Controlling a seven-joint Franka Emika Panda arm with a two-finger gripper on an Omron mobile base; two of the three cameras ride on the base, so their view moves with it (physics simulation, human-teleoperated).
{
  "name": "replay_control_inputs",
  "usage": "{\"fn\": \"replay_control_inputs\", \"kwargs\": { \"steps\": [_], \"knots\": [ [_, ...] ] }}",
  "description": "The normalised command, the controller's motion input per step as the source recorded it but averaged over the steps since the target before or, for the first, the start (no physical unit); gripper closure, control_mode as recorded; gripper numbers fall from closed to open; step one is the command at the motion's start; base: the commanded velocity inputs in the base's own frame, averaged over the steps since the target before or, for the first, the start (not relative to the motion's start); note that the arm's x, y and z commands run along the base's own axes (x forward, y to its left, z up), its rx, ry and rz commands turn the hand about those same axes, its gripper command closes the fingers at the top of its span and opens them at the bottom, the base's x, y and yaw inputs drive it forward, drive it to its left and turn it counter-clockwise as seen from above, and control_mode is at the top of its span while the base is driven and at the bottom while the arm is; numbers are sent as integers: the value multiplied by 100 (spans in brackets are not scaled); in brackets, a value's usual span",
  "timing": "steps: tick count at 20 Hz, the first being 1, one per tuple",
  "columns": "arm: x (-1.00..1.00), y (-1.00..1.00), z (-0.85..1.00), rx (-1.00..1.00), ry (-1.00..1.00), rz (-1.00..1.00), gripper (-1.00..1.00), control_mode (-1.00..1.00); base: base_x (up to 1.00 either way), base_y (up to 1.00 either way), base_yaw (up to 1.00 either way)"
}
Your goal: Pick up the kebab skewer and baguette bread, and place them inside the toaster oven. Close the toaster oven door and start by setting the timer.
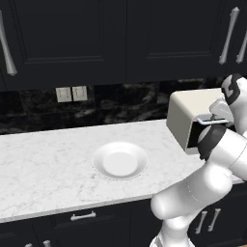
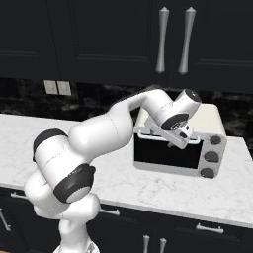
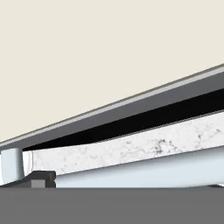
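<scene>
Since the toaster oven door (image 2: 165,154) looks shut and the plate (image 1: 120,160) is bare, we judge only the timer remains; fingers (image 2: 181,141) spread wide at the handle (image 3: 144,168), gripping nothing.

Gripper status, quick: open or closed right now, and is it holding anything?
Gripper: open, holding nothing; it sits at the toaster oven door handle.
</scene>
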Motion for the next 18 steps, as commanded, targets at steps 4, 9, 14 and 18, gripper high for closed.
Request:
{"fn": "replay_control_inputs", "kwargs": {
  "steps": [4,9,14,18],
  "knots": [
    [-7,-2,-29,-2,0,3,-100,-100,0,0,0],
    [-48,-21,5,-1,0,5,-100,-100,0,0,0],
    [-59,-32,42,0,0,3,-100,-100,0,0,0],
    [-92,-67,28,2,-10,22,-100,-100,0,0,0]
  ]
}}
